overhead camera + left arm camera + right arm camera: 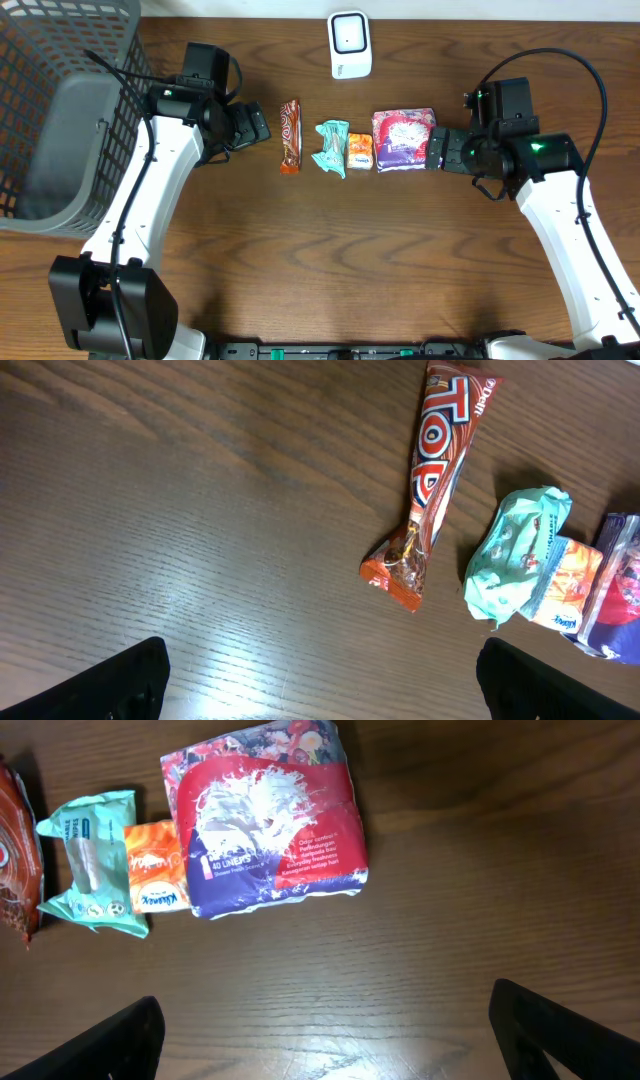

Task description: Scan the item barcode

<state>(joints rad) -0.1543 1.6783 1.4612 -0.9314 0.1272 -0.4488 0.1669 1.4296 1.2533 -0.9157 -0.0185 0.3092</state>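
The only container is the grey mesh basket [60, 110] filling the upper left of the overhead view. Inside it I see a smooth grey surface and cannot tell what it is. The items lie flat in a row across the middle of the brown table [320, 260]. At the left end is a long chocolate bar [290, 136] in an orange-brown wrapper lettered TOP, running top to bottom in the frame with its crimped orange end lowest. To its right, apart from it, is a crumpled teal packet [332, 148]. Touching that is a small orange packet [360, 153], and against the orange one is a squarish liner pack [403, 139], red above and purple below with white print. The white scanner [350, 44] stands at top centre, above the row and well apart from it. My left claw [264, 125] points right at the bar from just left of it, jaws spread wide and holding nothing. In the left wrist view my dark fingertips [125, 680] sit in the bottom corners with bare wood between. My right claw [432, 149] points left, just beside the liner pack's right edge, likewise gaping with nothing in it. Each white arm climbs from a bottom corner of the overhead frame and turns inward at the wrist.
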